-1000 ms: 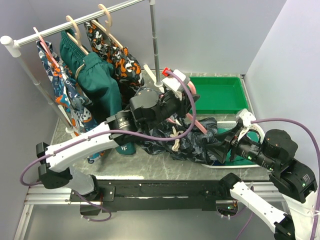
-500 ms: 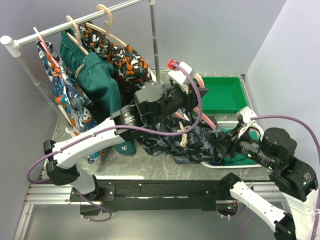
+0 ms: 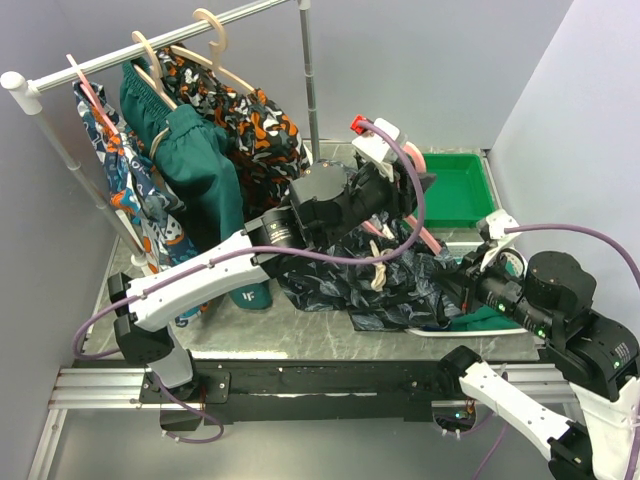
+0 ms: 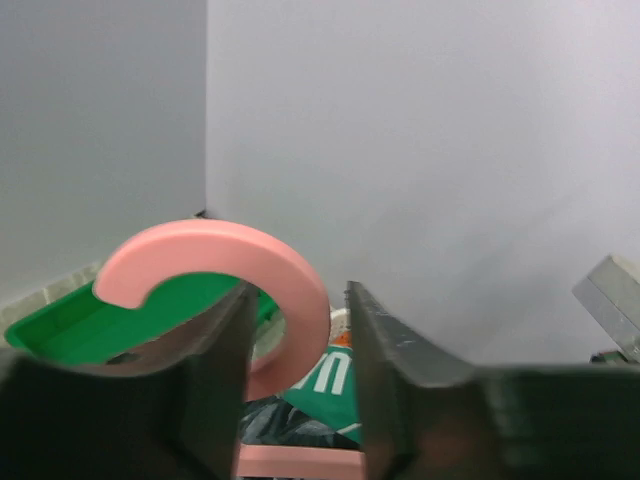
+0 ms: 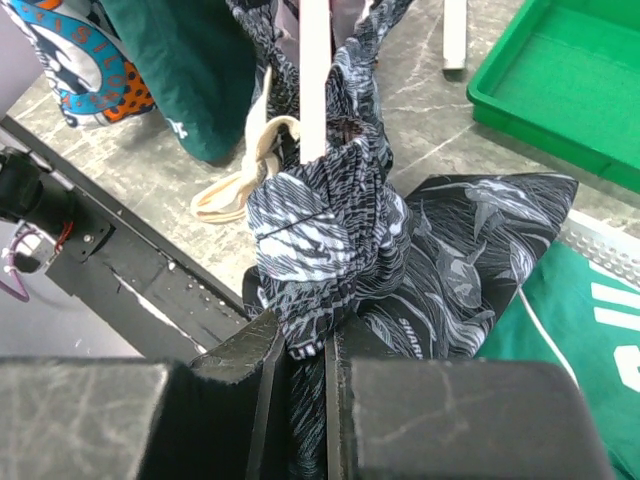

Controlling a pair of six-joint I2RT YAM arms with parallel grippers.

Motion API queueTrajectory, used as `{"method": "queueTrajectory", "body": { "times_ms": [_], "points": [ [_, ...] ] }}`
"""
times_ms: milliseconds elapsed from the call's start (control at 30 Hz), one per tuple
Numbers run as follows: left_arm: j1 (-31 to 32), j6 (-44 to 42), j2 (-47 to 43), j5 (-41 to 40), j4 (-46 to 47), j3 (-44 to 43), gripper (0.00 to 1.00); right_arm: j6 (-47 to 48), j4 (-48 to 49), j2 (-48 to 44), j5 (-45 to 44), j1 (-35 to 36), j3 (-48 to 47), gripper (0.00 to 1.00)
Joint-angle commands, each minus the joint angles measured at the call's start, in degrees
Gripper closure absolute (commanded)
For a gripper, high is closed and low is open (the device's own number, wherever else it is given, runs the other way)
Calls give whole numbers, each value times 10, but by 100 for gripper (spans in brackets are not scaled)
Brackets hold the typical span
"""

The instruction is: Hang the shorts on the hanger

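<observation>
We list one large pink plastic hanger (image 4: 210, 240), hook end between the fingers of our opening left gripper (image 4: 298, 300); one pair dark leafy-print fabric shorts (image 5: 320, 230), bunched around its arm, pinched tight in our right gripper (image 5: 300, 345).
</observation>
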State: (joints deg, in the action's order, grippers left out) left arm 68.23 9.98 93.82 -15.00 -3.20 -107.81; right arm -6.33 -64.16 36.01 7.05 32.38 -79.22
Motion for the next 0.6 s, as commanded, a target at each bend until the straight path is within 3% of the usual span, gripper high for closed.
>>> {"method": "queueTrajectory", "body": {
  "times_ms": [0, 33, 100, 233, 400, 567],
  "points": [
    [3, 16, 5, -45, 48, -35, 44, -8, 29, -11, -27, 3, -17, 100],
    [3, 17, 5, -53, 47, -35, 35, -10, 29, -12, -30, 3, -17, 100],
    [3, 16, 3, -61, 50, -28, 32, -13, 33, -15, -37, 2, -16, 100],
    [2, 19, -9, -80, 57, -10, 11, -18, 36, -20, -56, 4, -13, 100],
    [-8, 58, -59, -175, 80, 65, 9, -24, 33, -16, -70, 3, -25, 100],
    [-69, 136, -49, -168, 52, 65, 11, -24, 19, -10, -82, 3, -44, 100]
  ]
}}
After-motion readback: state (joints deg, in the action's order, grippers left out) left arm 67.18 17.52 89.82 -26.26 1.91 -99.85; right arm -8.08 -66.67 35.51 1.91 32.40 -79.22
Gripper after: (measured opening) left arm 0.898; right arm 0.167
